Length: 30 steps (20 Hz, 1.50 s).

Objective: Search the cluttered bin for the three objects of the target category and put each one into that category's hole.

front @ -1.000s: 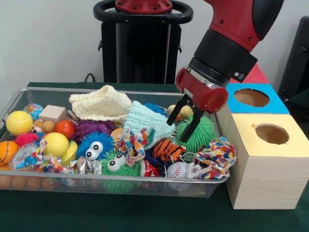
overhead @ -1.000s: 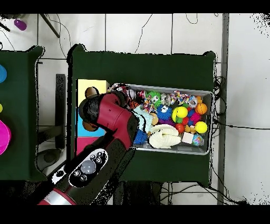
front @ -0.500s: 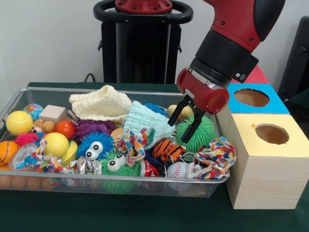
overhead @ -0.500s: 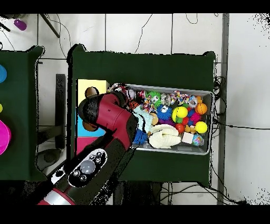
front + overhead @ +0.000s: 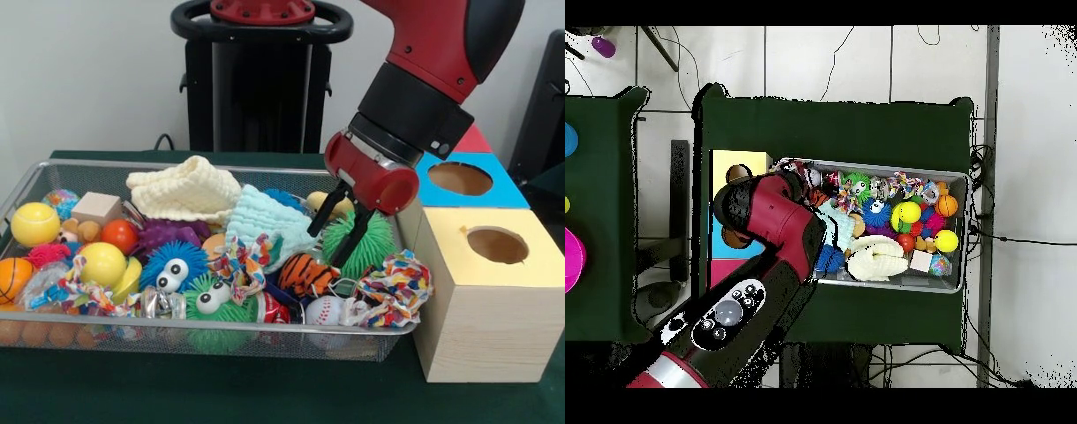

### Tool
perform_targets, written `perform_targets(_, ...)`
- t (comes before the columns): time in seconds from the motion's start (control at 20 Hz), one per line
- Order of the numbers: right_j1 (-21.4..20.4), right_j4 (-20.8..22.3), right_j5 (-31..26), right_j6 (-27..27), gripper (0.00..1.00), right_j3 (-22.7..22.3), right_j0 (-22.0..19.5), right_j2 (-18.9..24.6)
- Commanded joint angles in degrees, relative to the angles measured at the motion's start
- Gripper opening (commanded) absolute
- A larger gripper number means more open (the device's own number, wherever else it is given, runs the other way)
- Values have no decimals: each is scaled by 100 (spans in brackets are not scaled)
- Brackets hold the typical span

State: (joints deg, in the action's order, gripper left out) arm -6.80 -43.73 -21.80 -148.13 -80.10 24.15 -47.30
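The wire-mesh bin [image 5: 26,181] sits on your green table [image 5: 221,389], packed with toys, and two of the three braided cloth knots lie along its edge nearest the front camera. One knotted toy [image 5: 393,287] rests in the bin's corner just beside the yellow-topped wooden box [image 5: 490,300], touching a small baseball [image 5: 323,309]. A second knot [image 5: 237,265] lies mid-bin between the blue googly-eyed spiky ball [image 5: 172,265] and the orange tiger-striped toy [image 5: 305,274], against the mint washcloth [image 5: 265,225]. The third [image 5: 75,296] stretches under the yellow ball [image 5: 101,262] toward the other end, next to the small basketball [image 5: 11,278].

Your gripper [image 5: 344,231] hangs over the green spiky ball [image 5: 366,243], its two black fingers [image 5: 359,238] spread apart with nothing between them, tips just above the clutter. It touches none of the knots.

Behind the yellow-topped box stands a blue-topped box [image 5: 459,181], each with a round hole. From overhead, the red arm [image 5: 770,225] covers that end of the bin [image 5: 955,180], and the pale yellow washcloth [image 5: 875,262] lies by the rim nearest the robot's base.
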Motion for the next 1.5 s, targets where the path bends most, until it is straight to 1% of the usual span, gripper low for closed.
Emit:
perform_targets(0.05, 492, -477, -511, -2243, 100, 420, 18, 81)
perform_targets(0.25, 507, -438, -694, -2157, 100, 565, -50, 84)
perform_targets(0.35, 543, -447, -725, -2269, 100, 597, -36, 37)
perform_targets(0.45, 594, -475, -799, -2462, 100, 653, -9, -44)
perform_targets(0.55, 688, -488, -1012, -2713, 100, 800, 24, -201)
perform_targets(0.7, 864, -491, -1527, -3104, 100, 1162, 4, -472)
perform_targets(0.85, 855, -507, -1756, -3283, 100, 1306, -42, -475)
perform_targets(0.95, 686, -570, -1828, -3298, 100, 1281, -109, -247)
perform_targets(1.0, 492, -625, -1927, -3235, 100, 1225, -182, 6)
perform_targets(1.1, 223, -681, -2116, -3077, 100, 1150, -303, 322)
perform_targets(1.35, -217, -828, -2165, -2659, 100, 885, -513, 865)
perform_targets(1.5, -342, -855, -2057, -2523, 100, 787, -593, 1038)
